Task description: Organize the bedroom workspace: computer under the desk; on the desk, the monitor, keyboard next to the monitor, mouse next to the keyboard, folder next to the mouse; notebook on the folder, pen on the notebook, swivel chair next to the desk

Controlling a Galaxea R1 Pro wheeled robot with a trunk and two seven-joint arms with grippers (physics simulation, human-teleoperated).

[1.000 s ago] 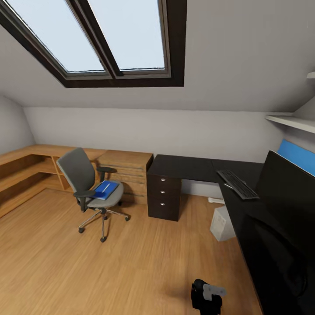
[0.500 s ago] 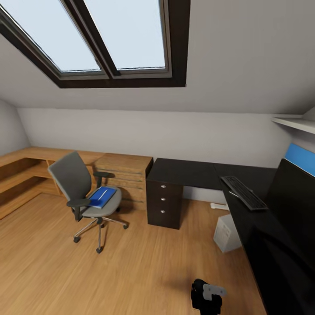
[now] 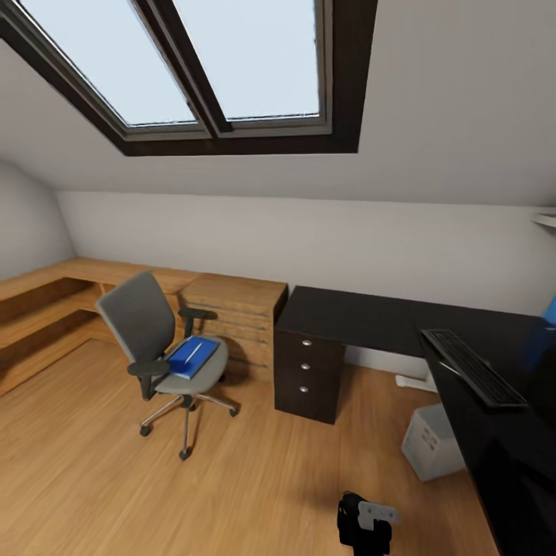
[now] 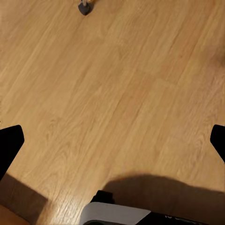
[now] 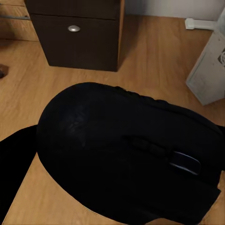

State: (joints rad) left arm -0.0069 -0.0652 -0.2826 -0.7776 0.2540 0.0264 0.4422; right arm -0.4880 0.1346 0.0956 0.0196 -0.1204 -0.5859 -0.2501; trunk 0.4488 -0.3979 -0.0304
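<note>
As camera panned left, monitor left view; mouse (image 5: 131,154) stays gripped.

We count one swivel chair (image 3: 158,340) with one blue folder (image 3: 192,357) on its seat; a thin pale object lies on the folder, too small for us to name. We see one black desk (image 3: 363,313), its pedestal carrying three drawers with three round knobs. One keyboard (image 3: 473,367) lies on the desk. One white computer (image 3: 432,442) stands on the floor. We count one black mouse (image 5: 131,154) in the right wrist view. Two skylight panes (image 3: 185,58) sit overhead. One wooden drawer unit (image 3: 235,313) stands beside the desk.
</note>
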